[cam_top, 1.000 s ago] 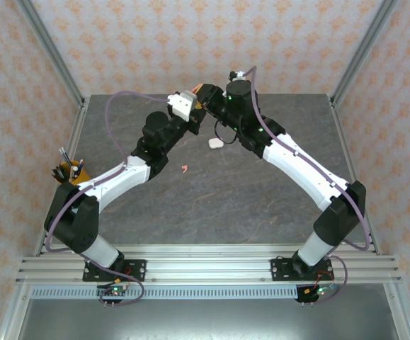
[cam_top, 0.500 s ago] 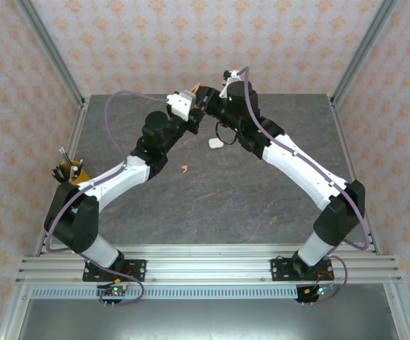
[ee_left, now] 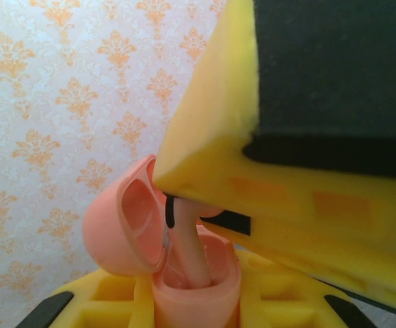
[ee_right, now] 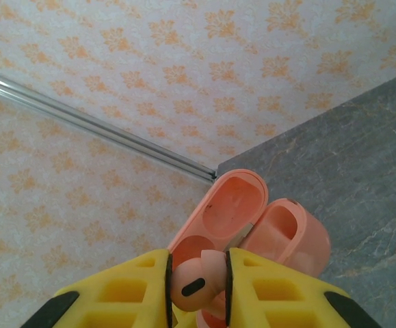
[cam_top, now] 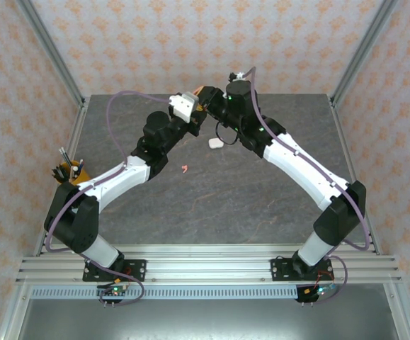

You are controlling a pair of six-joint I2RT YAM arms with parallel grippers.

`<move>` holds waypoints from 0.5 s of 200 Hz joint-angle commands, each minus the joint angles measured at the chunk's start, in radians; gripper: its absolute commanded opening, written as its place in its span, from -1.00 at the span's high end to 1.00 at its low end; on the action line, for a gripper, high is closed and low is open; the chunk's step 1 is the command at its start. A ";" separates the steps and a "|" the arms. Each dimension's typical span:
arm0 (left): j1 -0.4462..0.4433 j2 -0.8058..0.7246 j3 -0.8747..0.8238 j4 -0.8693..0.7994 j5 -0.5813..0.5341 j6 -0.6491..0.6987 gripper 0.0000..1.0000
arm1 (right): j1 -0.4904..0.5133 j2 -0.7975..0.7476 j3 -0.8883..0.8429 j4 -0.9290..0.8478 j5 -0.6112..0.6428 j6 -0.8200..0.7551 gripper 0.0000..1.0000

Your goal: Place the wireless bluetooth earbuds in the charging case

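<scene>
**Fig. Seating an earbud, both arms raised over the middle of the table's point(cam_top: 261, 198) far edge.** The left gripper point(ee_left: 194, 304) is closed narrowly on the base of the pink case point(ee_left: 198, 277). It holds the case clear of the table with the lid point(ee_left: 126, 225) swung open to one side. The right gripper point(ee_right: 198, 273) pinches the pink earbud point(ee_right: 195, 281) by its head between yellow pads. The stem point(ee_left: 187, 249) points down into the case's open mouth; how deep it sits cannot be told. A white case point(cam_top: 214, 143) and a loose pink earbud point(cam_top: 184, 168) lie on the table toward its far edge, apart from each other.

Likely faults from here:
- If the stem is tilted off its socket, it could jam on the rim or lever the case out of the left grip.
- The right gripper's yellow finger point(ee_left: 286, 205) hangs close over the lid and could knock it shut.
- Letting go before the earbud seats would leave it perched, free to fall to the table.
</scene>
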 commanded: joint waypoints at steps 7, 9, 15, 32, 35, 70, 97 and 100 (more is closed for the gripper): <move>-0.020 -0.013 0.030 0.090 0.050 0.015 1.00 | 0.008 -0.001 -0.039 -0.050 -0.062 0.097 0.53; -0.020 -0.013 0.029 0.090 0.052 0.015 1.00 | 0.008 -0.004 -0.046 -0.045 -0.063 0.098 0.53; -0.020 -0.014 0.028 0.089 0.057 0.017 1.00 | 0.006 -0.014 -0.061 -0.017 -0.060 0.101 0.52; -0.020 -0.020 0.025 0.086 0.073 0.020 1.00 | 0.004 -0.039 -0.091 0.035 -0.053 0.091 0.52; -0.020 -0.023 0.025 0.086 0.075 0.021 1.00 | 0.004 -0.044 -0.097 0.043 -0.052 0.089 0.52; -0.020 -0.033 0.027 0.072 0.107 0.032 1.00 | 0.003 -0.101 -0.139 0.119 -0.041 0.054 0.52; -0.020 -0.034 0.032 0.064 0.126 0.041 1.00 | 0.003 -0.140 -0.158 0.159 -0.038 0.024 0.51; -0.020 -0.034 0.032 0.063 0.127 0.041 1.00 | 0.003 -0.144 -0.160 0.161 -0.035 0.020 0.51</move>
